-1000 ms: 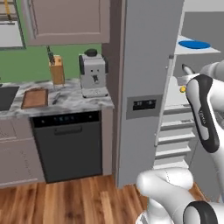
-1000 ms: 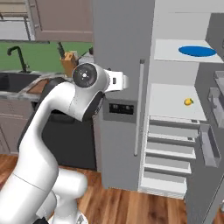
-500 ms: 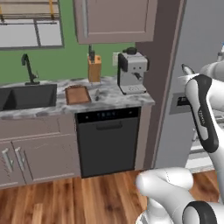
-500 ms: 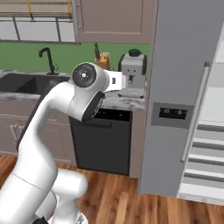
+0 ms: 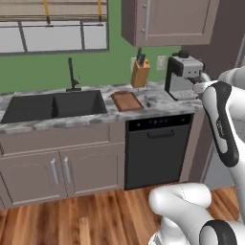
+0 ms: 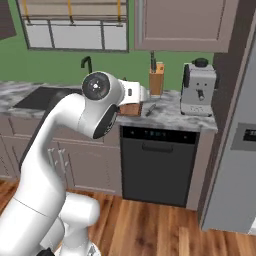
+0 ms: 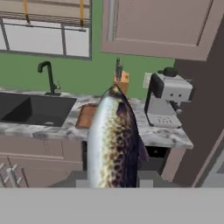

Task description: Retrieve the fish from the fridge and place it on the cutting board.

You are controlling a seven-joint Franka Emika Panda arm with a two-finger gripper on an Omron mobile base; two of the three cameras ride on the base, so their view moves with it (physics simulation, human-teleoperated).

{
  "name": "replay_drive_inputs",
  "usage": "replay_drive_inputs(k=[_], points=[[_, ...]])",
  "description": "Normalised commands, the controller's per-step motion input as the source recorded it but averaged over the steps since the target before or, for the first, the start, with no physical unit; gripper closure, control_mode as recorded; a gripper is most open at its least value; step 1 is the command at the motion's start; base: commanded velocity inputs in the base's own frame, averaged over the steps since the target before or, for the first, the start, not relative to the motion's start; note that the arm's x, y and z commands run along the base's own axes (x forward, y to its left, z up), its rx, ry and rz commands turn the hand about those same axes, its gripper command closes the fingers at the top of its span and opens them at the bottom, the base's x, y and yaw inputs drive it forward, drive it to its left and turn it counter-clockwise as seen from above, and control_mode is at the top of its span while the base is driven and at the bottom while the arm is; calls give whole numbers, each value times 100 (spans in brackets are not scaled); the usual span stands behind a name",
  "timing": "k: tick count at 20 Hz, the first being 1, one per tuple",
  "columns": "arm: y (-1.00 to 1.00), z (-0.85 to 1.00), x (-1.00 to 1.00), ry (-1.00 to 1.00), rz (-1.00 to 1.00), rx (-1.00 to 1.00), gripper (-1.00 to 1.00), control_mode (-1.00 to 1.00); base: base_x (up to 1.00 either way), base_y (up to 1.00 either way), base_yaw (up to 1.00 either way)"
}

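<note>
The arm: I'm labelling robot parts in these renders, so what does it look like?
A glossy white arm built of rounded, tube-like segments, with a dark grey round cap on its big joint, dark bands between links, and small dark lettering along one link. No cables show.

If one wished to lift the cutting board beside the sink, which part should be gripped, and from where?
Probably the cutting board at its near short edge, coming low from the counter front: it lies flat, so only thin edges offer a hold, and the knife block stands behind its far end.
</note>
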Motion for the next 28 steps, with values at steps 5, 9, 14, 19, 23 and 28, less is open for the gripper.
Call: replay_drive_inputs(k=[5, 9, 14, 19, 23, 28], points=[[0, 0, 0, 0, 0, 0, 100, 100, 50, 93, -2], [0, 0, 0, 0, 0, 0, 100, 100, 74, 37, 0], [0, 0, 0, 0, 0, 0, 100, 100, 76, 10, 0], [0, 0, 0, 0, 0, 0, 100, 100, 56, 0, 0], [0, 0, 0, 0, 0, 0, 100, 100, 45, 0, -1], [0, 0, 0, 0, 0, 0, 100, 100, 32, 0, -5]])
